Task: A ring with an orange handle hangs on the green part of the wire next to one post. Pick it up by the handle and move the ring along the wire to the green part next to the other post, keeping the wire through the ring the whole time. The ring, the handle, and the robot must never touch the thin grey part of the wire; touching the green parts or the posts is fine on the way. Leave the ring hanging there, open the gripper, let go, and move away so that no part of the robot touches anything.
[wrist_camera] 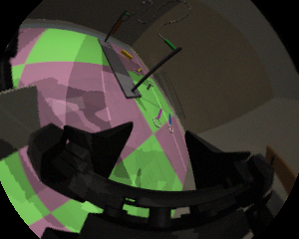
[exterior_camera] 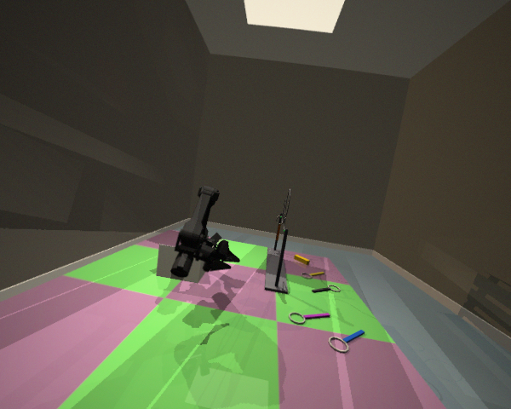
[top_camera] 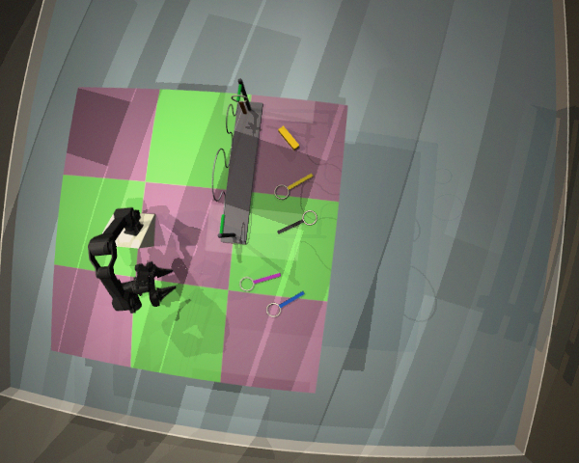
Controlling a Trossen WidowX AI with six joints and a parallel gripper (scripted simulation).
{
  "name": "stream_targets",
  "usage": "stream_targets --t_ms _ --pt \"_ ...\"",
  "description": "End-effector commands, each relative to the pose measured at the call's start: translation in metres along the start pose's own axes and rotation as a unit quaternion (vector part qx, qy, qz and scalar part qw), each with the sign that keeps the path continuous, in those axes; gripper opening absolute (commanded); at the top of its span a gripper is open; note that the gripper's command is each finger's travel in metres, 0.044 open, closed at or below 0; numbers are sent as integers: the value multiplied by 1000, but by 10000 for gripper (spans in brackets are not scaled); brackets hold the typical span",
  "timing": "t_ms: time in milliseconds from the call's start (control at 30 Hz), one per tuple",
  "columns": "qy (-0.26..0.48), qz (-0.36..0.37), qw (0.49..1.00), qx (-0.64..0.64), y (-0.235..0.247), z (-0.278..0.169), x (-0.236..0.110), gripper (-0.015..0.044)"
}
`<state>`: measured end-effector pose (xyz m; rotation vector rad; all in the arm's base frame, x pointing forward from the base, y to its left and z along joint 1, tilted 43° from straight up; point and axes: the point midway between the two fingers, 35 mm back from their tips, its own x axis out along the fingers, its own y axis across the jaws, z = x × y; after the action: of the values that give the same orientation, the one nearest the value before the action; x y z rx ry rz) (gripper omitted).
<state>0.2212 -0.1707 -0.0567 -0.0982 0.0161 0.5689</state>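
The wire stand's grey base (top_camera: pixel 240 169) (exterior_camera: pixel 271 264) (wrist_camera: pixel 121 70) lies mid-mat with a post at each end. The ring's orange handle (top_camera: pixel 242 105) (exterior_camera: pixel 276 235) (wrist_camera: pixel 116 28) hangs at the far post, its ring around the green wire part there. The thin grey wire (top_camera: pixel 216 169) loops between the posts. The other green part (top_camera: pixel 222 222) (wrist_camera: pixel 169 44) sits by the near post. My gripper (top_camera: pixel 167 281) (exterior_camera: pixel 229 256) (wrist_camera: pixel 159 129) is open and empty. It is low over the mat, well left of the stand and apart from it.
Loose on the mat right of the stand lie a yellow block (top_camera: pixel 288 137) (exterior_camera: pixel 301 259) and rings with yellow (top_camera: pixel 299 181), black (top_camera: pixel 289 227), magenta (top_camera: pixel 266 277) (exterior_camera: pixel 316 315) and blue (top_camera: pixel 290 299) (exterior_camera: pixel 353 336) handles. The arm's white pedestal (top_camera: pixel 148 233) stands to the left.
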Motion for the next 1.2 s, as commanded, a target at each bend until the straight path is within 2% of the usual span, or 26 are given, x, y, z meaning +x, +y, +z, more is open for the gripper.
stream_targets --t_ms 0,267,700,1167 --pt "0 1 1000 0 0 0 0 374" --pt "18 87 996 16 12 -1 20 164" --pt "95 253 962 36 37 -7 56 160" --pt "218 414 880 -75 70 5 113 160"
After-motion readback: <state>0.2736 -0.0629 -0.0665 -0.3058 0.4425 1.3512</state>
